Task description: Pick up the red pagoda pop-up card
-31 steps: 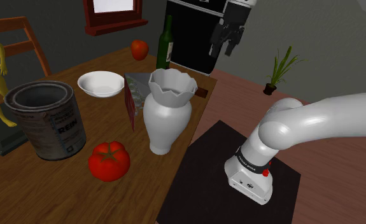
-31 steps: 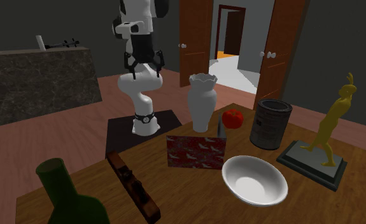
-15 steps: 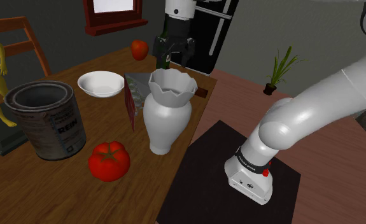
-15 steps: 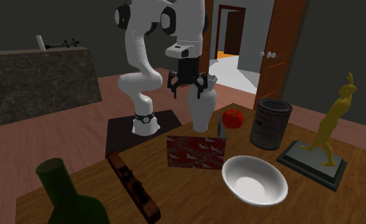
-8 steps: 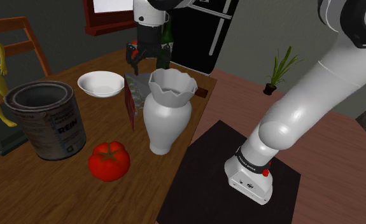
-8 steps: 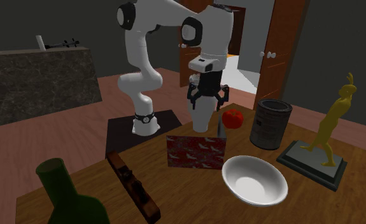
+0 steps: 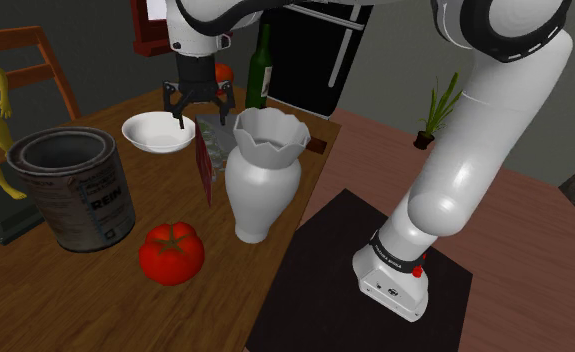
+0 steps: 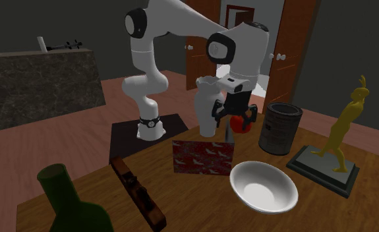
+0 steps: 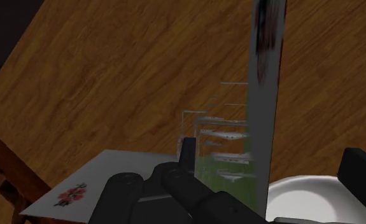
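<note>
One straight drop onto the upright red card (image 7: pixel 207 170) directly beneath, with claw (image 7: pixel 197 108) spread across its thin edge, touching nothing.

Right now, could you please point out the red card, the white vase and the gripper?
red card (image 8: pixel 204 157): second exterior view, patterned front face.
white vase (image 7: pixel 262 188): shoulder view, belly.
gripper (image 7: pixel 199 118): shoulder view, between fingertips.

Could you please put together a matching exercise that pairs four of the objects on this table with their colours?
Things:
1. vase
2. tomato
3. wine bottle
4. figurine

Colours:
A. green
B. yellow-gold
C. white
D. red

Pairs: 1-C, 2-D, 3-A, 4-B
</note>
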`<move>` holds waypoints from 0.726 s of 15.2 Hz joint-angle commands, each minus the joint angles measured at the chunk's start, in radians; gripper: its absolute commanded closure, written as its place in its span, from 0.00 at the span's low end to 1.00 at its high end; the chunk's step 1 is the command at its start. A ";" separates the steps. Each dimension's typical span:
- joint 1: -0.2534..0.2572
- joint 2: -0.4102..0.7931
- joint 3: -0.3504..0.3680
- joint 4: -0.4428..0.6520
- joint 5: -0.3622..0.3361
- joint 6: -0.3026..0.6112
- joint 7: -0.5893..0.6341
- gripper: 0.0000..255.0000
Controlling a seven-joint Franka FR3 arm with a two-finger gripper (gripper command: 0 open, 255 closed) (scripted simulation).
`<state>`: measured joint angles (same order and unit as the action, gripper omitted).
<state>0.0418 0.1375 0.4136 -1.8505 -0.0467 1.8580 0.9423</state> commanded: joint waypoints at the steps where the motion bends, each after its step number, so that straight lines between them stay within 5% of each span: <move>1: 0.001 0.012 -0.001 -0.015 -0.005 0.026 0.006 0.00; 6: 0.003 0.027 -0.002 -0.045 -0.012 0.070 0.010 0.00; 7: 0.002 0.027 -0.002 -0.045 -0.013 0.070 0.010 1.00; 11: 0.002 0.027 -0.002 -0.044 -0.013 0.069 0.010 1.00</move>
<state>0.0441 0.1645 0.4116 -1.8944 -0.0592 1.9269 0.9519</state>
